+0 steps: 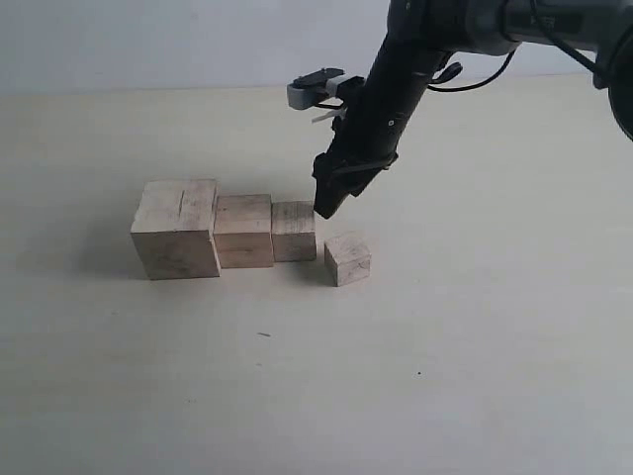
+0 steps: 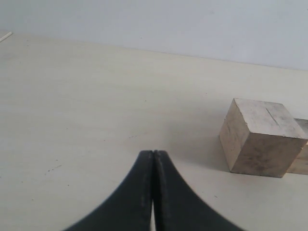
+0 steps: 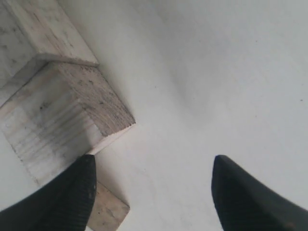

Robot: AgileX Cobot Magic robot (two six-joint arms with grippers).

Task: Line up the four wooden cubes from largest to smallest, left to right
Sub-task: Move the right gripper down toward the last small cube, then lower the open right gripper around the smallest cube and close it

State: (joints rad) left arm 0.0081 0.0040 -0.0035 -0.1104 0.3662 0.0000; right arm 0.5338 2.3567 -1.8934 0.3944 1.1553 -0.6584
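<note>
Mid-frame, the biggest cube (image 1: 176,230), second cube (image 1: 243,230) and third cube (image 1: 294,231) touch in a row. The smallest cube (image 1: 347,259) sits just apart, lower right. The right gripper (image 1: 324,206) is spread wide beside them, and the left gripper (image 2: 153,154) is squeezed tight, holding nothing.

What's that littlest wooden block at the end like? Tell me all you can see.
The smallest cube is pale, unpainted wood with faint grain and dark scuffs. It rests flat on the table at the row's right end, turned slightly askew and set a little nearer the camera than the others. A narrow gap parts it from the third cube; nothing touches it. The open right pincer hangs close behind.
</note>
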